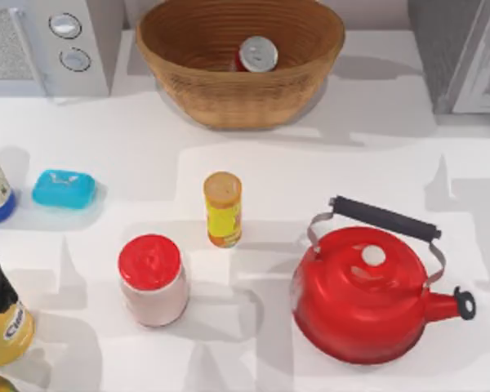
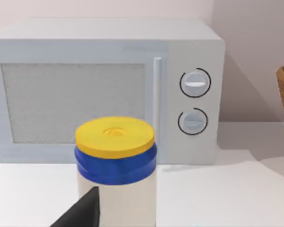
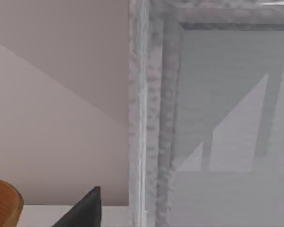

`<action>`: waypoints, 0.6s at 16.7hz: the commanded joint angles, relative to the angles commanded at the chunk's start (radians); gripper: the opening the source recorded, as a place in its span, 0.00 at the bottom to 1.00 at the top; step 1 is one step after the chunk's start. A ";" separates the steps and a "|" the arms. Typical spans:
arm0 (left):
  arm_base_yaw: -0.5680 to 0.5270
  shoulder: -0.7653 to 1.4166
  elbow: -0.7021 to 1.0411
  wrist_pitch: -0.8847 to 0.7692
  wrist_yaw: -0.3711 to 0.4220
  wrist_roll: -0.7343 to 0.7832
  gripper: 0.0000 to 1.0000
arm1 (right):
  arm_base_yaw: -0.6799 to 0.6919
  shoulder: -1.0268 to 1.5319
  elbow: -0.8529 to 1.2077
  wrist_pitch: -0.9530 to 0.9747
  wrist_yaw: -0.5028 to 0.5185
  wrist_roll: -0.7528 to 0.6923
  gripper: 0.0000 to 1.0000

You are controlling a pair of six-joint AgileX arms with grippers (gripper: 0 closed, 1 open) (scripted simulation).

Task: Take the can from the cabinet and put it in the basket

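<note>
Can (image 1: 257,54) lies inside the basket (image 1: 229,94) at the back middle of the table (image 1: 327,163), silver top up, red side just visible, near the basket's floor.

Cabinet (image 1: 461,53) stands at the back right corner, well apart from the basket; the right wrist view faces its pale framed door (image 3: 217,118) close up, with a sliver of basket rim at the edge.

White microwave (image 1: 45,45) with two knobs at the back left.

On the table in front: blue soap bar (image 1: 63,189) at left, yellow tube (image 1: 223,209) upright in the middle, red-lidded jar (image 1: 153,279) just in front-left of it, red kettle (image 1: 367,290) at right.

Left wrist view looks over a yellow-lidded tub (image 2: 116,165) toward the microwave.

Whether either gripper is spread or closed cannot be told: a single dark fingertip (image 2: 80,213) shows for the left, another fingertip (image 3: 83,210) for the right.
</note>
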 joint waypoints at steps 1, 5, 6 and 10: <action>0.000 0.000 0.000 0.000 0.000 0.000 1.00 | -0.019 -0.073 -0.098 0.019 -0.020 0.000 1.00; 0.000 0.000 0.000 0.000 0.000 0.000 1.00 | -0.089 -0.351 -0.454 0.095 -0.098 -0.001 1.00; 0.000 0.000 0.000 0.000 0.000 0.000 1.00 | -0.105 -0.413 -0.530 0.113 -0.115 0.000 1.00; 0.000 0.000 0.000 0.000 0.000 0.000 1.00 | -0.151 -0.600 -0.753 0.169 -0.167 0.001 1.00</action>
